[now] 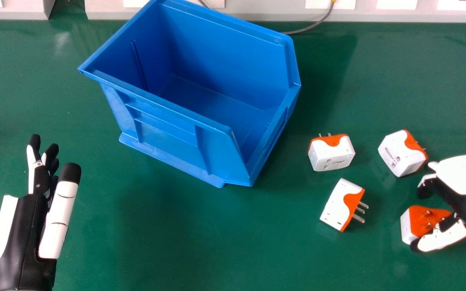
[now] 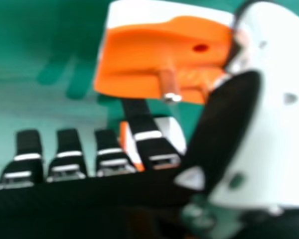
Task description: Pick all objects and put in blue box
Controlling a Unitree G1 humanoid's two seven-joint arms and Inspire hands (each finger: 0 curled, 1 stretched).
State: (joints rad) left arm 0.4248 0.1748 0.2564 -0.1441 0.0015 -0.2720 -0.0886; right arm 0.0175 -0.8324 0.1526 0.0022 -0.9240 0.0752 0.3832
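Right now I hold my right hand [image 1: 463, 173] wide, thumb and fingers around the near-right plug [image 1: 417, 218], and my left hand [image 1: 26, 230] loosely extended at near left. Three other plugs [image 1: 332, 157] lie between that one and the box [image 1: 164, 121], standing far and left of them.

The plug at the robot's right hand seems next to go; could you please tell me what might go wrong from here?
The prongs of that plug point up near the thumb, so the grip might slip. The right hand also sits close to another plug and could nudge it. Later, a low carry might catch the blue box at its rim.
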